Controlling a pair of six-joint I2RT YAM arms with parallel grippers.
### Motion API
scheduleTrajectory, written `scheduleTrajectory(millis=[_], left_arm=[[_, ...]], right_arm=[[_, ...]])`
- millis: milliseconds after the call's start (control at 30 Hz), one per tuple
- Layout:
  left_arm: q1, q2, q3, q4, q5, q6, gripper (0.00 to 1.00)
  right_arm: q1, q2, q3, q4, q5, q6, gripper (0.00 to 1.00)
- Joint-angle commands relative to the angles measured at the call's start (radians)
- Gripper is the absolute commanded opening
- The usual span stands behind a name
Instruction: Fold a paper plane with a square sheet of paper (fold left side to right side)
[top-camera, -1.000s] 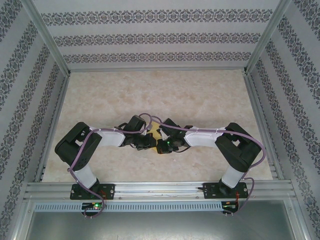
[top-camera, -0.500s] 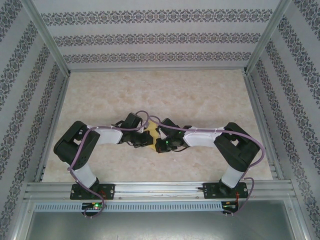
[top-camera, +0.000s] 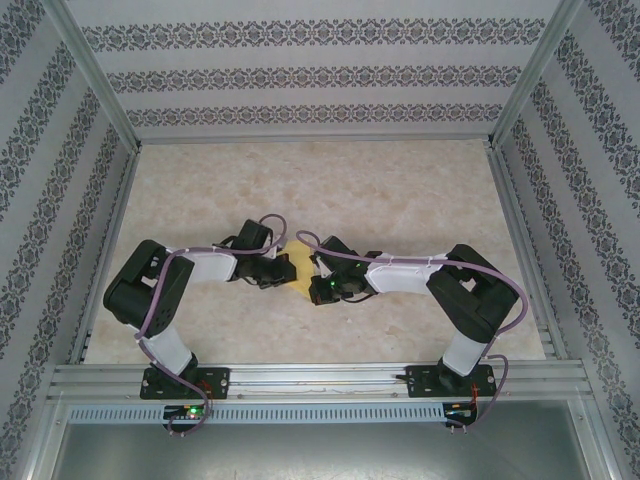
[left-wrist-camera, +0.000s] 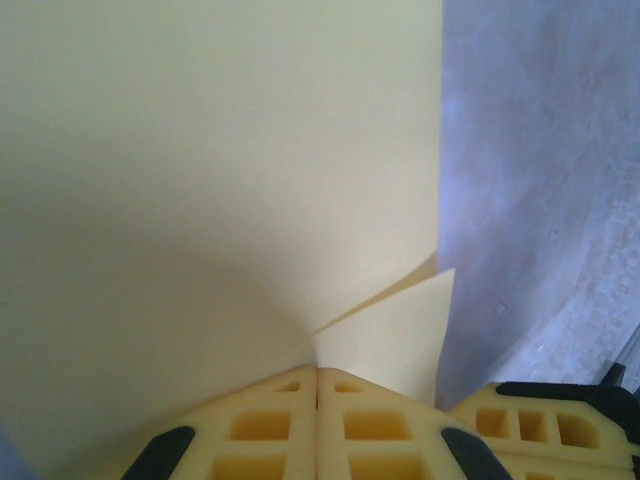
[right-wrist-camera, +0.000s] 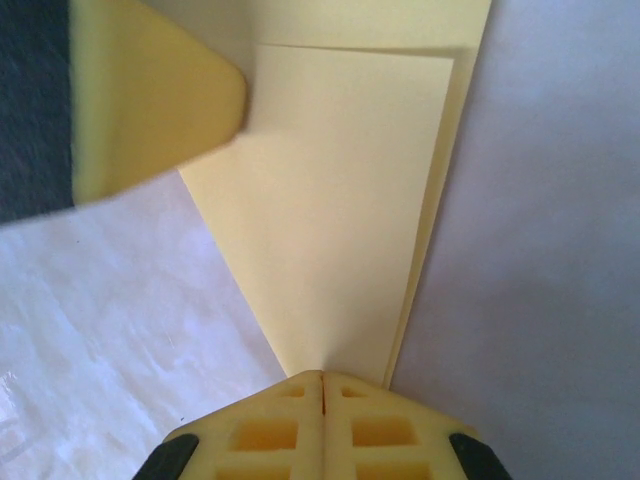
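A thin, plain yellow sheet of paper (top-camera: 298, 267), folded into overlapping layers, is over the middle of the pale marbled bench (top-camera: 400, 190); whether it rests flat there I cannot tell. The left fingers (left-wrist-camera: 265, 425), moulded yellow, are at the paper's left side, pressed together and sliding left over it. The right fingers (right-wrist-camera: 265, 432), at the paper's right side, are likewise pressed together, pinching the narrow end of a wedge-shaped flap. In the right wrist view a second layer's edge shows just beside that flap, and one blurred left finger crosses the paper's far corner.
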Motion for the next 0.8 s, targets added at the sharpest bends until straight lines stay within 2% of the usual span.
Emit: scheduleTrajectory(millis=[0, 267, 533, 667, 767], left_arm=[[0.071, -0.012, -0.017, -0.063, -0.157, 0.052, 0.06], [0.132, -0.025, -0.021, -0.071, -0.144, 0.080, 0.06], [0.146, -0.149, 0.019, -0.169, -0.137, 0.134, 0.07], [0.135, -0.212, 0.008, -0.158, -0.048, 0.131, 0.06], [0.091, -0.226, -0.005, -0.133, 0.014, 0.117, 0.06]], right_arm=[[0.012, 0.073, -0.053, -0.219, 0.079, -0.026, 0.00], [0.011, 0.070, -0.052, -0.218, 0.074, -0.024, 0.00], [-0.001, 0.050, -0.063, -0.197, 0.074, -0.015, 0.00], [-0.009, 0.042, -0.072, -0.176, 0.063, -0.011, 0.00], [-0.010, 0.045, -0.072, -0.169, 0.058, -0.010, 0.00]])
